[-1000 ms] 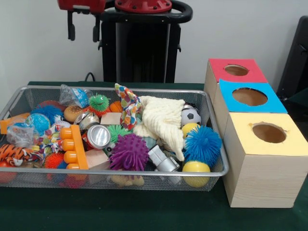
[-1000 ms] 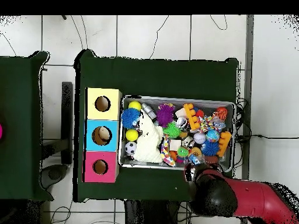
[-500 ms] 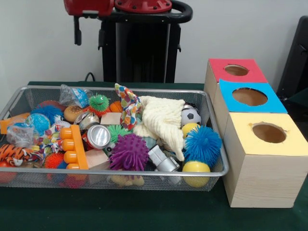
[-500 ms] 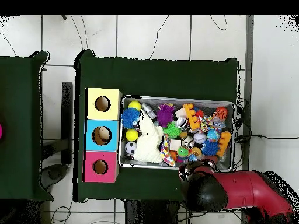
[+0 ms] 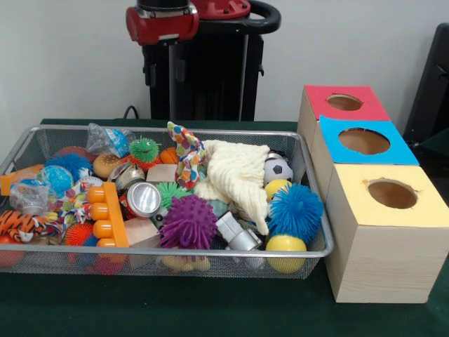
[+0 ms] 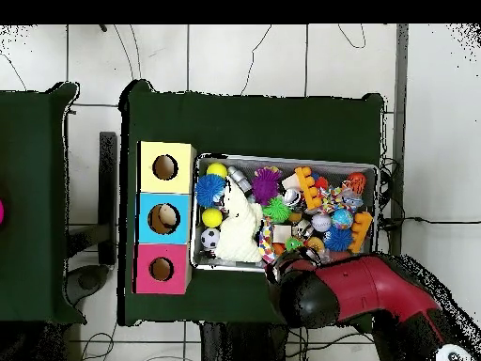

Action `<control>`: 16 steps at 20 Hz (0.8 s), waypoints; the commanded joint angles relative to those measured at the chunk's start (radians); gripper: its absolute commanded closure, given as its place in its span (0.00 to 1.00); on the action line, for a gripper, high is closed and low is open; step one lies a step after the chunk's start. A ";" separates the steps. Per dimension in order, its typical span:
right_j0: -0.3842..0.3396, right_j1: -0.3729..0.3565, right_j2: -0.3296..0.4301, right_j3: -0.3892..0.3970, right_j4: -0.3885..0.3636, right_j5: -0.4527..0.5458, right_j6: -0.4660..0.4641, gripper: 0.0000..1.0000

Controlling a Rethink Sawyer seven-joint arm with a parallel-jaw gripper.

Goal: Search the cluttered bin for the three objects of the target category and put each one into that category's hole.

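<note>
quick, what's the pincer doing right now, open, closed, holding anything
Pincer: open and empty, hanging above the far rim of the wire mesh bin, touching nothing.

Pale wall (image 5: 56, 63), white-tiled floor (image 6: 244, 56)

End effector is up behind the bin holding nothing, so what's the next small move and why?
Probably bring the end effector forward and down over the wire bin. It hangs high above the bin's back rim, clear of every toy, and none of the three holes in the boxes shows anything going in. Which toy to target cannot be told from here.
</note>
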 commanded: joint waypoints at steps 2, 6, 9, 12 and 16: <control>0.008 0.009 0.028 -0.056 -0.075 0.024 -0.130 0.00; -0.005 0.011 0.012 -0.094 -0.075 0.036 -0.127 0.00; -0.029 0.017 0.012 -0.112 -0.069 0.039 -0.143 0.00; -0.045 0.037 0.011 -0.113 -0.073 0.024 -0.144 0.00; -0.074 0.105 0.009 -0.124 -0.069 0.026 -0.154 0.00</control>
